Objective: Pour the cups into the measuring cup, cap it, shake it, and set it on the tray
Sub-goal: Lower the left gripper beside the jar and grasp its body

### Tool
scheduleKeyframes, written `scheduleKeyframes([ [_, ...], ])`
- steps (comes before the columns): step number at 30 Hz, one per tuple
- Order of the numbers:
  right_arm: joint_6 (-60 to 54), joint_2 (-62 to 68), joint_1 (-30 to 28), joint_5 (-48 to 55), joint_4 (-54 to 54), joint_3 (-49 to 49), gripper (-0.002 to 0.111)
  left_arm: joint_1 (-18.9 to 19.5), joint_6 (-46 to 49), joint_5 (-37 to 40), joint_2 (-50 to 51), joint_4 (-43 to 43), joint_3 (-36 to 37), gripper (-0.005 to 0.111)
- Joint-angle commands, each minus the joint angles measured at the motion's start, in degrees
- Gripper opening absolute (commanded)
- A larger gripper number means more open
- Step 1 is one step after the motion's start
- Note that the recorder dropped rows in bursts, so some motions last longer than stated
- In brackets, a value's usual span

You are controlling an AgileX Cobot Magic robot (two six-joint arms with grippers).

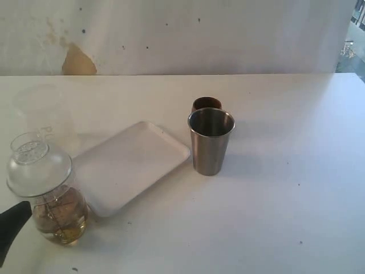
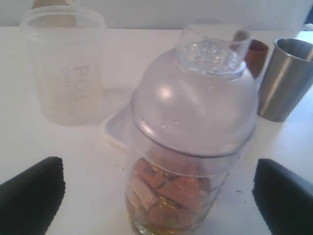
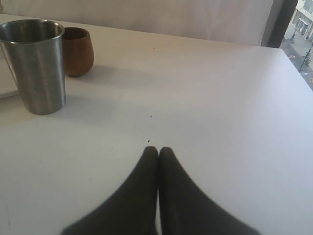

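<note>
The clear measuring cup [image 1: 59, 214] stands on the table just off the white tray's [image 1: 134, 162] near-left corner. A domed clear lid [image 1: 39, 165] caps it, and brown pieces and amber liquid sit inside. In the left wrist view my left gripper [image 2: 157, 169] is open, one black finger on each side of the measuring cup [image 2: 171, 196], both clear of its wall. The steel tumbler [image 1: 210, 142] stands right of the tray with the brown wooden cup [image 1: 206, 104] behind it. My right gripper [image 3: 158, 149] is shut on nothing, low over bare table, well away from the tumbler [image 3: 35, 66].
A frosted translucent cup [image 1: 43, 114] with faint lettering stands behind the measuring cup, left of the tray. One black left finger [image 1: 12, 224] shows at the exterior view's lower-left edge. The white table runs wide to the right. A wall closes the back.
</note>
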Motion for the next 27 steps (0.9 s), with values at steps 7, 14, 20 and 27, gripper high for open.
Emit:
scheduleKeyframes([
  [7, 0.3, -0.4, -0.1, -0.2, 0.0, 0.2, 0.000, -4.6, -14.4, -5.6, -0.2, 18.9, -0.2, 0.105],
  [14, 0.3, -0.4, -0.1, -0.2, 0.0, 0.2, 0.000, -4.6, -12.7, -11.9, -0.2, 19.4, 0.2, 0.105],
  [20, 0.3, -0.4, -0.1, -0.2, 0.0, 0.2, 0.000, -4.6, -12.7, -6.7, -0.2, 19.4, 0.2, 0.105],
  [27, 0.3, -0.4, -0.1, -0.2, 0.0, 0.2, 0.000, -4.6, -12.7, -6.3, -0.2, 19.4, 0.2, 0.105],
])
